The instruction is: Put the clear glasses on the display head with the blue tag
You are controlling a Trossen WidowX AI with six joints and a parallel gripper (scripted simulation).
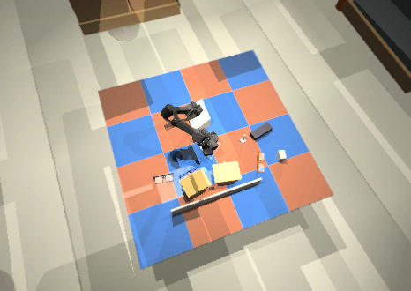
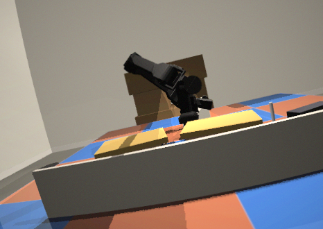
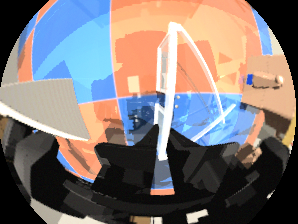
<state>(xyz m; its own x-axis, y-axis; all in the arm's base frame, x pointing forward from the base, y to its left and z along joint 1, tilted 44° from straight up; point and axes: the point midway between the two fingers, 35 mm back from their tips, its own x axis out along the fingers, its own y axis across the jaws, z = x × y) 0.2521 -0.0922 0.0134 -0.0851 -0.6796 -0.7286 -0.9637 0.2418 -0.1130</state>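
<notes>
bent sharply at the raised elbow (image 1: 168,111) (image 2: 133,62) | pointing end effector (image 1: 210,152) (image 2: 188,119) (image 3: 160,127) down toward worktop | holding fingers nearly together

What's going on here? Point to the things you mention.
The arm's gripper (image 1: 210,152) (image 2: 187,121) (image 3: 160,127) appears to have its fingers closed on the clear glasses (image 1: 213,159) (image 3: 172,75), one end of the frame between the tips. The glasses aren't on the blue-tagged head (image 3: 270,104) yet; it's off to the side in the wrist view.
</notes>
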